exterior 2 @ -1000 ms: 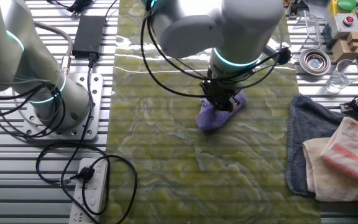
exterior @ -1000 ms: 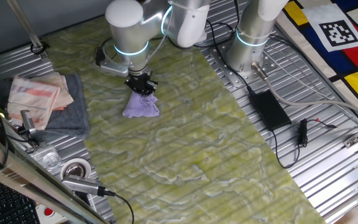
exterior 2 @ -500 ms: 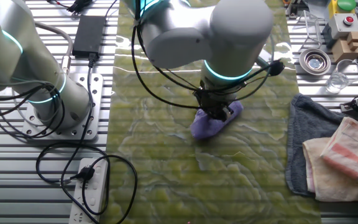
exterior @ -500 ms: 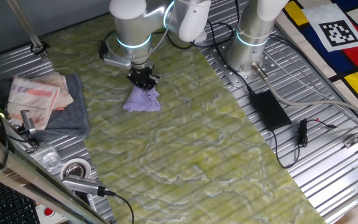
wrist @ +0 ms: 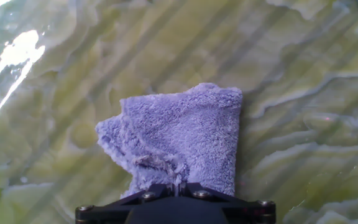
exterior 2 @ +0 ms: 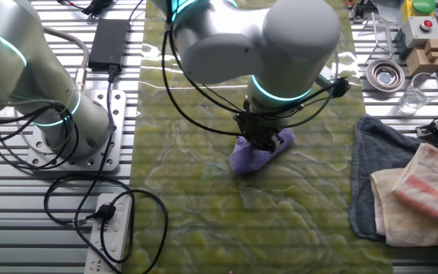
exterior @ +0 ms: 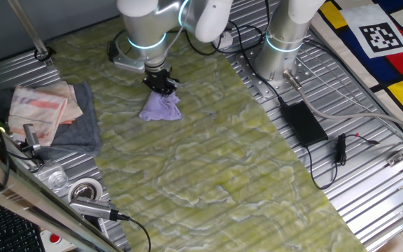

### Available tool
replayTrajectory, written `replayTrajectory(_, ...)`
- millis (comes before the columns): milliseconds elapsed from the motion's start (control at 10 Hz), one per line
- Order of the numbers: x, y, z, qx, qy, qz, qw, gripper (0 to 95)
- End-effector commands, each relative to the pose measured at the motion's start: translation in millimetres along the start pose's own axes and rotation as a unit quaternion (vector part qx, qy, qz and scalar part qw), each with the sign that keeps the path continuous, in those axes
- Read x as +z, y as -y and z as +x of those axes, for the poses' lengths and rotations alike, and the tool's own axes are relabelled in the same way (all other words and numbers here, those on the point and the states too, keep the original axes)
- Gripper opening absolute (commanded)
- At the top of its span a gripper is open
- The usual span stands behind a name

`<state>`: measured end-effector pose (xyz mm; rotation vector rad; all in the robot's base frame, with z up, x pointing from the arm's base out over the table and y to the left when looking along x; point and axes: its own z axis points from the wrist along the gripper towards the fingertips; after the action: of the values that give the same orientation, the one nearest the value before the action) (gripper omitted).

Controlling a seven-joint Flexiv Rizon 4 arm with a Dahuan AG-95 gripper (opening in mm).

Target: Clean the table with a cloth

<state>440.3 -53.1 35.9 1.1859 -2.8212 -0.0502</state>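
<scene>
— Upper centre of one fixed view: what is the arm doing?
— Its gripper [exterior: 160, 85] points straight down and is clamped on the top of a purple cloth [exterior: 161, 108], which fans out below it onto the table [exterior: 243, 175].

— And from the other side?
— The other fixed view puts the gripper [exterior 2: 261, 141] just above the middle of the frame, with the cloth [exterior 2: 251, 156] bunched under it and spreading toward lower left, flat against the yellow-green marbled covering [exterior 2: 280, 221].

— Does the hand view confirm the grip?
— Yes — the fuzzy cloth [wrist: 179, 140] fills the centre, its edge gathered into the dark gripper [wrist: 176, 191] at the bottom; the fingertips themselves are hidden in the fabric.

— Anything else around?
— At the left edge of one fixed view, a grey towel [exterior: 82, 129] lies on the ribbed metal with a pale folded cloth [exterior: 44, 105] on top, well apart from the purple one. A black power brick [exterior: 303, 122] sits at right of the covering, beside a second arm's base [exterior: 280, 56]. In the other fixed view a white power strip [exterior 2: 111, 232] lies at lower left.
</scene>
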Motion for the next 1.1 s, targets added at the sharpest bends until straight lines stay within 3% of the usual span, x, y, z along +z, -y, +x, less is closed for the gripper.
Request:
replayTrajectory(100,0.2,-0.2,0.2,0.000,-0.013,-0.012,0.9998,0.0)
replayTrajectory(400,0.2,-0.2,0.2,0.004,-0.015,-0.016,0.9998,0.0)
replayTrajectory(1100,0.2,-0.2,0.2,0.099,-0.026,-0.026,0.9944,0.0)
